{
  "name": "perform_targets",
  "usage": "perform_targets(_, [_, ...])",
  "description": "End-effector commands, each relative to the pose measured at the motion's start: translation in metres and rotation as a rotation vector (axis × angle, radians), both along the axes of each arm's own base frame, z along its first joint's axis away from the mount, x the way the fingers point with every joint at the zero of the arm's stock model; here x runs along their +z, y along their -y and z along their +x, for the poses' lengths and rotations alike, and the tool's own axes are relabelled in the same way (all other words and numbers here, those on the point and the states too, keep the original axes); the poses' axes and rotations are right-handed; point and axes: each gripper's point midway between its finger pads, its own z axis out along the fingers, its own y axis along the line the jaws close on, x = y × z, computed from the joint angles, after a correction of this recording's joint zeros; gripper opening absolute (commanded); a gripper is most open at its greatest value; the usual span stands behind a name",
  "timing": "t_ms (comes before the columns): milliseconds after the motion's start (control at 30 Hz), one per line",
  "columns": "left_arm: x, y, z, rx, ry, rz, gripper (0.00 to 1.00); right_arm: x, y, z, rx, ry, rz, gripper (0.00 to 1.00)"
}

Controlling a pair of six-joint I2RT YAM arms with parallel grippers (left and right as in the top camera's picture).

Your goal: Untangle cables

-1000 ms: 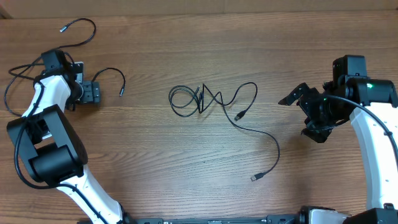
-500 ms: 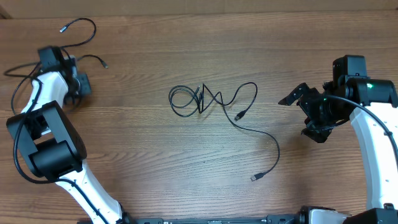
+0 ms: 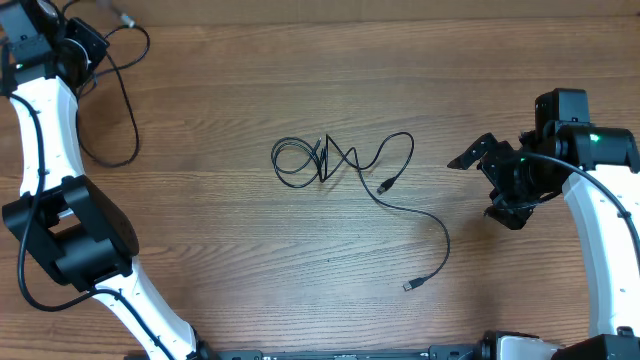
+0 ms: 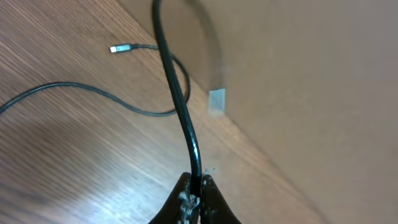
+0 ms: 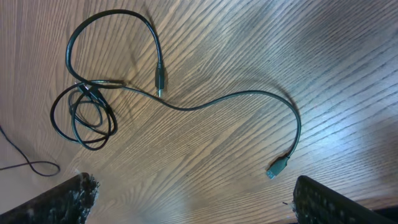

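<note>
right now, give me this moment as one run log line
left gripper: shut on one cable, far left | right gripper: open, holding nothing | tangle: centre, untouched | task: not done

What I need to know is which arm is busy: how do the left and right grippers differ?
The left gripper is shut on a thin black cable; the right gripper is open and holds nothing. The left gripper is at the table's far left corner, while the right gripper is to the right of the looped cables mid-table. Both are over the wooden table.
</note>
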Motion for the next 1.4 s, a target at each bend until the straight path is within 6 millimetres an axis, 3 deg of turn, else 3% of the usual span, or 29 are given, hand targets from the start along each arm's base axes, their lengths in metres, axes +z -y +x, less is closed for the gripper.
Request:
perform_targets(0, [0.003,-0.006,0.006,0.061,0.038,-0.09,0.04,0.001,0.003,0.002,0.001,0.008,-0.008,1.0])
perform_targets(167, [-0.008,-0.009,0.006,0.109,0.028,-0.183,0.06,0.001,0.003,0.002,0.001,0.008,-0.008,1.0])
perform_targets(333, [-0.018,-0.018,-0.007,0.018,-0.034,-0.054,0.64,0.001,0.003,0.002,0.001,0.008,-0.008,1.0])
perform_targets(400, [-0.031,-0.025,-0.023,-0.024,-0.109,-0.002,0.84,0.001,0.003,0.002,0.001,0.008,-0.008,1.0])
perform_targets(433, [-0.036,-0.028,-0.029,-0.027,-0.133,-0.004,0.88,0.001,0.003,0.002,0.001,0.008,-0.008,1.0])
perform_targets(600, [-0.059,-0.05,-0.07,0.007,-0.284,-0.021,0.87,0.001,0.003,0.002,0.001,0.008,-0.008,1.0])
perform_targets(700, [-0.083,-0.084,-0.117,0.145,-0.468,0.031,0.89,0.001,0.003,0.002,0.001,0.008,-0.008,1.0])
perform_targets(800, [-0.1,-0.091,-0.137,0.138,-0.545,0.048,0.88,0.001,0.003,0.002,0.001,0.008,-0.008,1.0])
perform_targets(933, [-0.124,-0.079,-0.144,0.051,-0.571,0.033,0.87,0.001,0.003,0.002,0.001,0.008,-0.008,1.0])
perform_targets(1033, [-0.145,-0.056,-0.135,-0.028,-0.511,-0.053,0.77,0.001,0.003,0.002,0.001,0.008,-0.008,1.0])
perform_targets(1100, [-0.157,-0.052,-0.137,-0.036,-0.513,-0.061,0.74,0.001,0.003,0.002,0.001,0.008,-0.008,1.0])
perform_targets(1333, [-0.193,-0.041,-0.149,-0.039,-0.535,-0.073,0.45,0.001,0.003,0.002,0.001,0.008,-0.008,1.0])
perform_targets(1367, [-0.196,-0.04,-0.15,-0.04,-0.536,-0.075,0.36,0.001,0.003,0.002,0.001,0.008,-0.008,1.0])
